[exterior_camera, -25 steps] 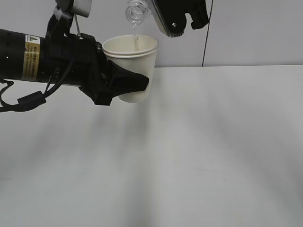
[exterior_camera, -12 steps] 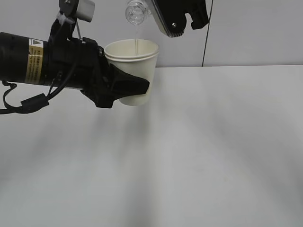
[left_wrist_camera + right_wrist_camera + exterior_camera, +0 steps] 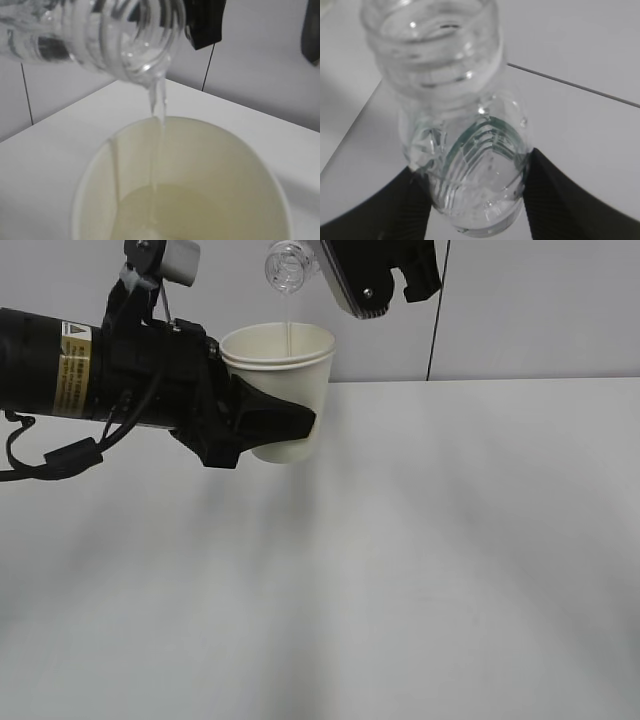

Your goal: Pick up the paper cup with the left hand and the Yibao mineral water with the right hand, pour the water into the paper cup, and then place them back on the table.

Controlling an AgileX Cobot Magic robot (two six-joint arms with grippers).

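Pouring is under way above the paper cup (image 3: 280,375), which is held upright off the tabletop (image 3: 450,540), its mouth facing up and its long axis vertical; the jaws of the left hand (image 3: 265,420) are clamped around the cup's lower wall, one black finger wrapping across its front. The Yibao mineral water (image 3: 285,265) is held just above the cup's rim, tipped steeply so that its capless neck points down toward the cup's mouth and its long axis slants up and away to the right; a thin stream of water (image 3: 159,100) falls from the neck into the cup, where a shallow pool (image 3: 170,210) is seen at the bottom. The jaws of the right hand (image 3: 470,200) are pressed against both sides of the bottle's ribbed body, pinching it; the bottle's body is largely hidden behind that hand in the exterior view.
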